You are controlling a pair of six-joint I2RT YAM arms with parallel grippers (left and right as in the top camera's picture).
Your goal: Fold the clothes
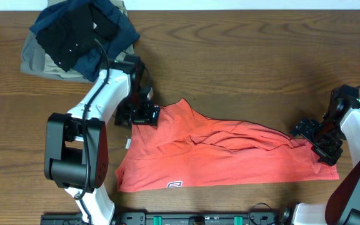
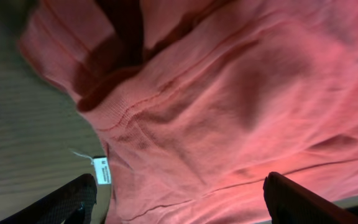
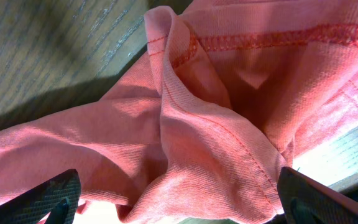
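The clothes, a coral-red T-shirt (image 1: 230,156), lie folded lengthwise across the table with a small white logo (image 1: 175,184) near the front edge. My left gripper (image 1: 144,114) is at the shirt's upper left corner, open, fingers wide over flat cloth (image 2: 229,112) and beside a white label (image 2: 101,169). My right gripper (image 1: 314,142) is at the shirt's right end, also open. In the right wrist view a bunched, stitched fold of the shirt (image 3: 197,124) rises between the spread fingers (image 3: 48,199), which do not pinch it.
A pile of dark, navy and khaki garments (image 1: 80,34) lies at the back left, just behind the left arm. Bare wooden table (image 1: 261,69) stretches behind the shirt. The arm bases stand along the front edge.
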